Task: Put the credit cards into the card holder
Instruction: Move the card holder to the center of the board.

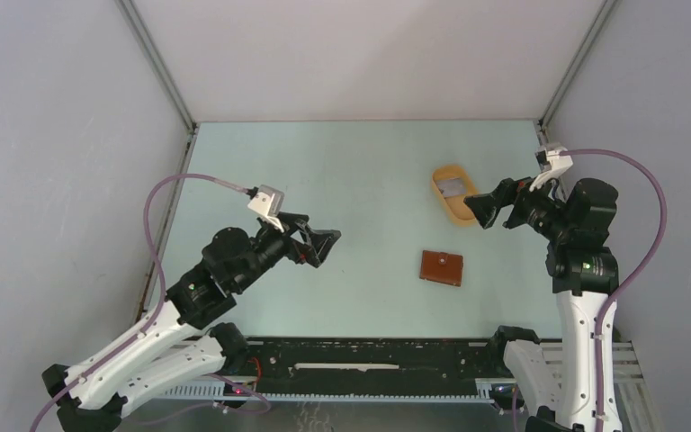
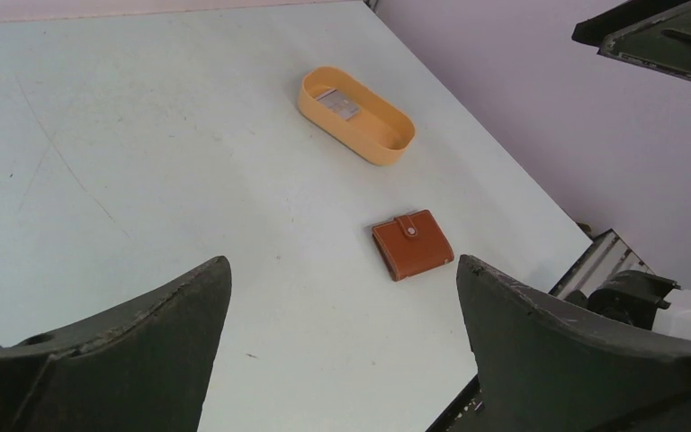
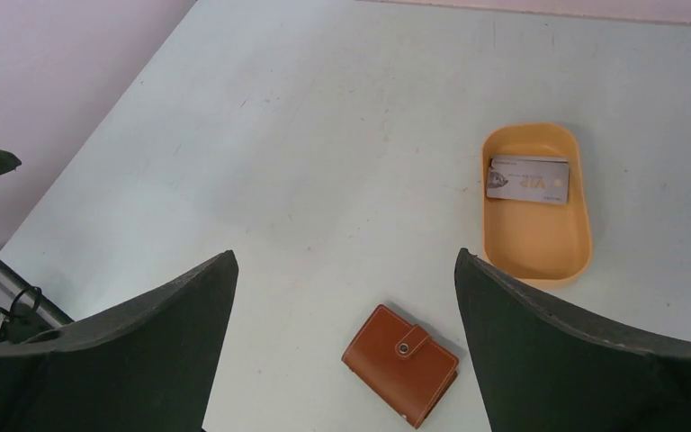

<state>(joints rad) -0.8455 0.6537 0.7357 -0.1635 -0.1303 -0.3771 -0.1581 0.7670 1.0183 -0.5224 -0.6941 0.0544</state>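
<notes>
**Top, left-wrist and right-wrist views.** In the top view the lower right end of the orange-yellow tray is covered by a finger of the right gripper. Both arm bases are cut off by the bottom edge. Each wrist view shows the inner faces of its own two fingers, cropped at the lower frame edge. The credit cards overlap in a stack, so their number cannot be made out.

The left arm rises from the lower left of the top view and reaches toward the centre. The left gripper is raised over the table, jaws spread wide and empty. The right arm stands upright at the right edge, its forearm bent leftward. The right gripper's jaws are likewise spread wide and hold nothing.

The tray lies in the upper right of the table and holds the credit cards at its far end; the rest of the tray floor is bare. The card holder lies flat on the table right of centre in the top view, below the tray and apart from it. It is closed, with its snap flap facing up, and touches neither gripper.
</notes>
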